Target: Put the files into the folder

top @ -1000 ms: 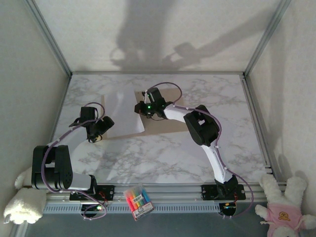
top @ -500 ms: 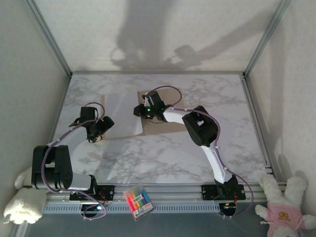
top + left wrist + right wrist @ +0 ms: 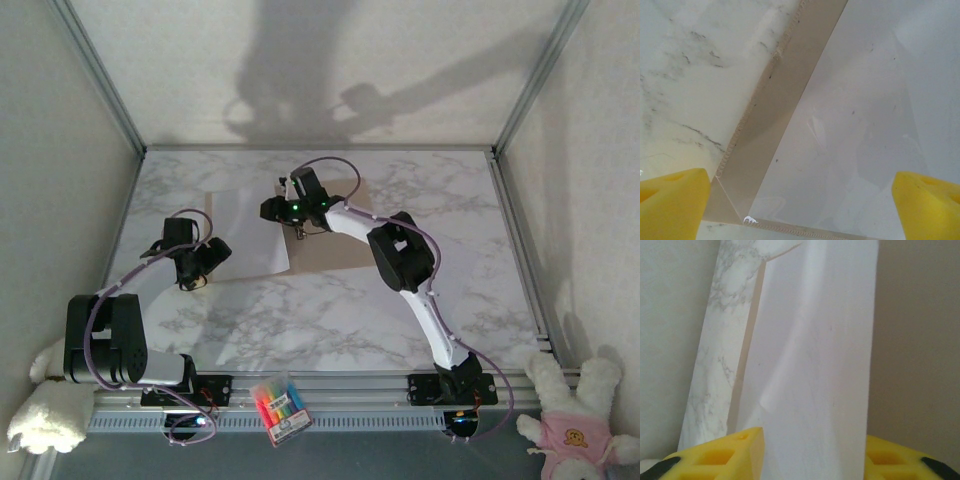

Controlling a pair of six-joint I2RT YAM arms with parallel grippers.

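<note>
- Left arm (image 3: 125,300): it rises from its base at the near edge of the worktop (image 3: 450,200), near and to the left of the folder (image 3: 335,252). It is folded back at the elbow, and the forearm reaches toward the folder's near-left corner.
- Left claw (image 3: 195,275): it hangs over the folder's near-left corner, pointing down. In the left wrist view its two yellow fingers (image 3: 670,200) stand wide apart and grip nothing. A brown edge strip of the folder and the white sheet lie below the gap.
- The files (image 3: 245,232): a white sheet lies flat over the left part of the open folder, with its right edge near the folder's middle. A narrow brown margin shows along the sheet's left and near edges.
- The folder: it lies flat on the marble worktop. Its right leaf is bare and brown.
- Right claw (image 3: 810,460): it is at the folder's far edge, near the middle, above the sheet's far-right corner. In the right wrist view the yellow fingers (image 3: 720,457) are parted. The sheet runs through the gap between them, unclamped, with the bare brown leaf to its right.
- Right arm (image 3: 405,260): it stands up from its base, near and to the right of the folder. It bends at a raised elbow over the folder's right edge, and the forearm stretches left across the bare leaf.
</note>
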